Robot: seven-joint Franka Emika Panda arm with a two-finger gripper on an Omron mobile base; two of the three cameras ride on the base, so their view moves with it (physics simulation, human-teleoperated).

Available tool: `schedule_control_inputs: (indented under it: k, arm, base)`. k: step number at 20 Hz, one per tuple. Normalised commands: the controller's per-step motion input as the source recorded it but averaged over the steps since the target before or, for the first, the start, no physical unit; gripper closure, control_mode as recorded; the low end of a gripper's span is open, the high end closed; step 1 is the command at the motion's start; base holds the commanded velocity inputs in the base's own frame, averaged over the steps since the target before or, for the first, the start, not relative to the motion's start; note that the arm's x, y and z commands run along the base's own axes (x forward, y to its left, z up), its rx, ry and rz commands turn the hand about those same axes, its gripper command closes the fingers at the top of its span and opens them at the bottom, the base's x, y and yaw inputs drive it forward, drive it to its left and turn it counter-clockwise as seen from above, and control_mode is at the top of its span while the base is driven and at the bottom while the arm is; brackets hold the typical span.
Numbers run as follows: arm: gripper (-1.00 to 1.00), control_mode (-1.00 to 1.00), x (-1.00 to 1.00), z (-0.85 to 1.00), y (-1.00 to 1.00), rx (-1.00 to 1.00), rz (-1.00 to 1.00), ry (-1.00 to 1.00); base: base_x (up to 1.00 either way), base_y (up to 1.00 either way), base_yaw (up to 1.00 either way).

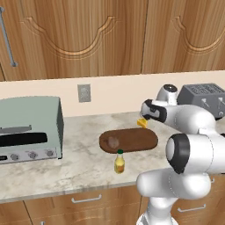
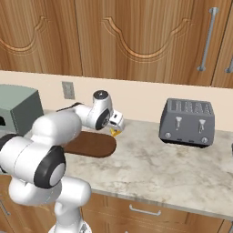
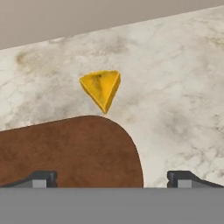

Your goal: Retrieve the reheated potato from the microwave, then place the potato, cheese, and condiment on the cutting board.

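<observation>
In the left base view, the potato point(image 1: 113, 142) is seen on the cutting board's point(image 1: 136, 139) left end, the condiment point(image 1: 119, 161) just in front of the board on the counter point(image 1: 79, 169). In the right base view, the cheese point(image 2: 115, 132) is seen just below the claw point(image 2: 117, 122). In the hand view, the claw point(image 3: 112, 177) is spread open and empty, and the cheese point(image 3: 102, 89) lies off the board's point(image 3: 65, 151) rounded corner.

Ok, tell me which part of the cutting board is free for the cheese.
The cutting board's right half is bare. Its left end holds the potato. The condiment stands off the front edge and the cheese lies on the counter behind the back edge, near the right end.
</observation>
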Motion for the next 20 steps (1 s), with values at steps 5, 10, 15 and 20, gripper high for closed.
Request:
schedule_control_inputs:
  k: [5, 10, 15, 20]
  arm:
    - [-1.0, -1.0, 0.29, -0.02, 0.0, 0.0, -0.01, 0.0]
    - [-1.0, -1.0, 0.13, -0.14, 0.0, 0.0, 0.0, 0.0]
    - [-1.0, -1.0, 0.1, -0.23, 0.0, 0.0, 0.0, 0.0]
    - [-1.0, -1.0, 0.22, -0.23, 0.0, 0.0, 0.0, 0.0]
  base:
    - [0.0, 0.0, 0.0]
    - [0.0, 0.0, 0.0]
    - [0.0, 0.0, 0.0]
    - [0.0, 0.0, 0.0]
